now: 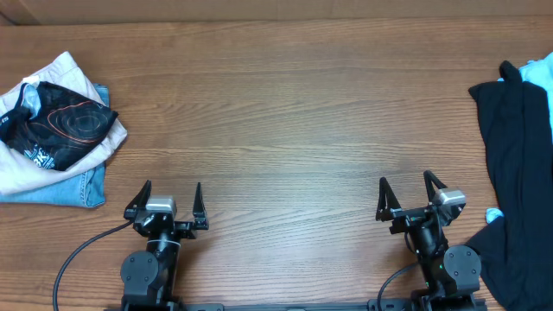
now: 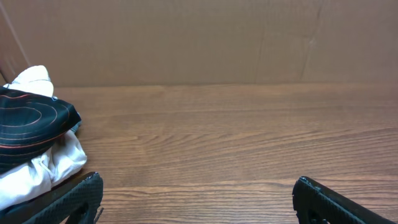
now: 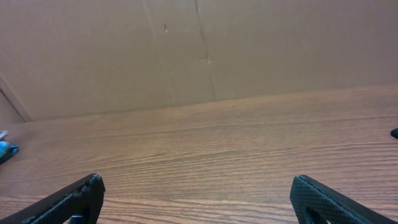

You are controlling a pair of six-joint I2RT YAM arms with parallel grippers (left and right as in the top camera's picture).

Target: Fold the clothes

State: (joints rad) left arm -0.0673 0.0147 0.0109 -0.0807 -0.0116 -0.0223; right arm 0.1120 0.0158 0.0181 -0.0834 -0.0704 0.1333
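Item: my left pincer (image 1: 171, 190), fingers spread wide, gripping nothing, at the near edge of the brown wood-grain surface (image 1: 285, 112).
Item: my right pincer (image 1: 404, 181), likewise spread, gripping nothing.
Item: thin black jersey with orange-red contour lines and white lettering (image 1: 59, 128), bunched at far left, well apart from both pincers. It lies on a pale beige garment (image 1: 65, 73), over blue denim (image 1: 78, 186).
Item: plain black cloth heap (image 1: 518, 147), right edge, with a light blue scrap (image 1: 540, 76), possibly another garment.

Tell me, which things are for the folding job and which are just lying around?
For the job: black thin jersey with orange-red line pattern; open left gripper; open right gripper.
Just lying about: beige trousers; blue jeans; plain black garments.
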